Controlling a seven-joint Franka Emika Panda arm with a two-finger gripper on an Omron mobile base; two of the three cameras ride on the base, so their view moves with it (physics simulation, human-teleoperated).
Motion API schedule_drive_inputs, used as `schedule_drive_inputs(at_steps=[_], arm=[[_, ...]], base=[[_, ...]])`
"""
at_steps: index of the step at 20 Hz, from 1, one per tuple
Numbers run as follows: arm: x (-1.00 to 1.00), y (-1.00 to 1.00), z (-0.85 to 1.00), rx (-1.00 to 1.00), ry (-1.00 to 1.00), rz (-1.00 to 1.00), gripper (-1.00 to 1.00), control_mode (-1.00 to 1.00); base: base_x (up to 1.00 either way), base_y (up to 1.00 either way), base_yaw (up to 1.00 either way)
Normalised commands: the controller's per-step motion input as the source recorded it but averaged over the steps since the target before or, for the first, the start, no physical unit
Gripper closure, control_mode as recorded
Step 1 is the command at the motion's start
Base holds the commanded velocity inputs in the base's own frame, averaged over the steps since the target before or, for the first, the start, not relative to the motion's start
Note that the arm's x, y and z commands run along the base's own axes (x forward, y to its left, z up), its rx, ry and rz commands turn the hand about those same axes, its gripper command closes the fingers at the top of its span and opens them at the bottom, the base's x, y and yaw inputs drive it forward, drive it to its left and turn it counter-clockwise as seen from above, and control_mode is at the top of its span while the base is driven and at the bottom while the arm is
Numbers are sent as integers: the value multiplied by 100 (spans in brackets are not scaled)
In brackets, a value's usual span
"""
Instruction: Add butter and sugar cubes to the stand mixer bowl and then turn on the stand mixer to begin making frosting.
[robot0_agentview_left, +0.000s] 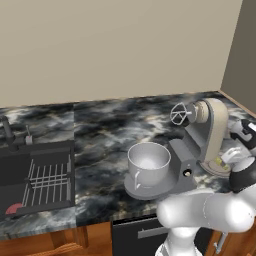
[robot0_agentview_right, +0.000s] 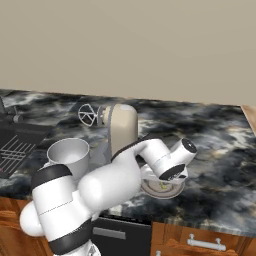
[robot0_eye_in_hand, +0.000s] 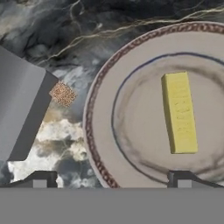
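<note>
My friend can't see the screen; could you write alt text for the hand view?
A yellow stick of butter lies on a round plate with a brown patterned rim, seen from just above. Left of the plate, a small tan sugar cube sits on dark marbled counter, beside a grey mixer base.

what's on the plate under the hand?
One butter stick lies on the plate. The sugar cube sits off it, on the counter. The plate's right edge is out of frame.

i see the butter (robot0_eye_in_hand: 180, 113) lying on the plate (robot0_eye_in_hand: 131, 144), the sugar cube (robot0_eye_in_hand: 63, 93) on the counter (robot0_eye_in_hand: 65, 35) just beside its rim, between plate and mixer base (robot0_eye_in_hand: 17, 109).
</note>
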Motion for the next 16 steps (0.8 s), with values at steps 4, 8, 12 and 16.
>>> schedule_drive_inputs(at_steps=[4, 8, 12, 16], arm=[[20, -10, -15, -2, -1, 0, -100, -100], [20, -15, -8, 0, 0, 0, -100, -100], [16, -12, -9, 0, 0, 0, -100, -100], [11, -2, -16, 0, 0, 0, -100, -100]], base=[[0, 0, 0], [0, 0, 0], [0, 0, 0], [0, 0, 0]])
